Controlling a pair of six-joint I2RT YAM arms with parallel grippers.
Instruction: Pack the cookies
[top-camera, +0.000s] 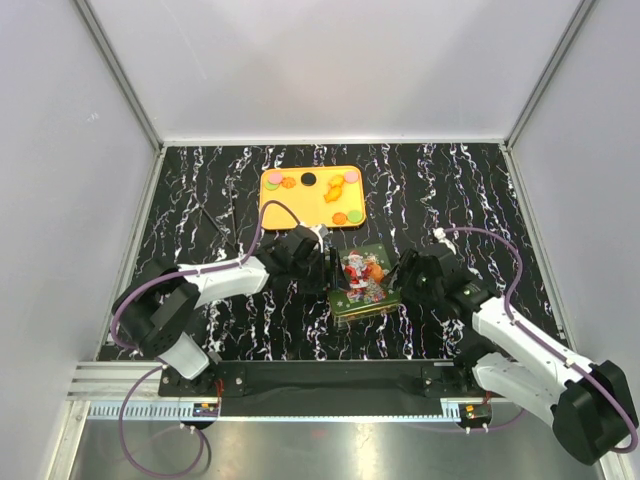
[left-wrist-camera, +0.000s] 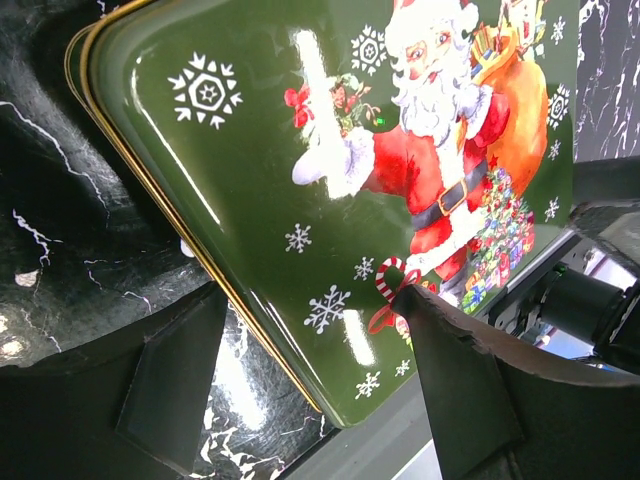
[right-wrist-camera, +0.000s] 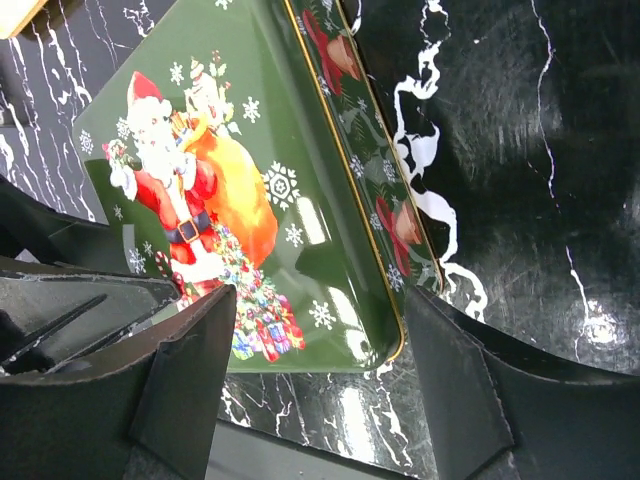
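Note:
The cookies (top-camera: 340, 188) are small flat discs, orange, pink and green with one black, lying on a yellow tray (top-camera: 270, 202) at the back centre. A green Santa tin (top-camera: 362, 280) with its lid on sits in front of the tray. My left gripper (top-camera: 322, 260) is open at the tin's left side; in its wrist view (left-wrist-camera: 310, 300) the tin's corner (left-wrist-camera: 300, 170) lies between the fingers. My right gripper (top-camera: 405, 275) is open at the tin's right side, its fingers (right-wrist-camera: 320, 300) straddling the tin's near corner (right-wrist-camera: 250, 200).
The black marbled table (top-camera: 200, 200) is walled in by grey panels on the left, back and right. The arm bases and a metal rail (top-camera: 300, 385) run along the near edge.

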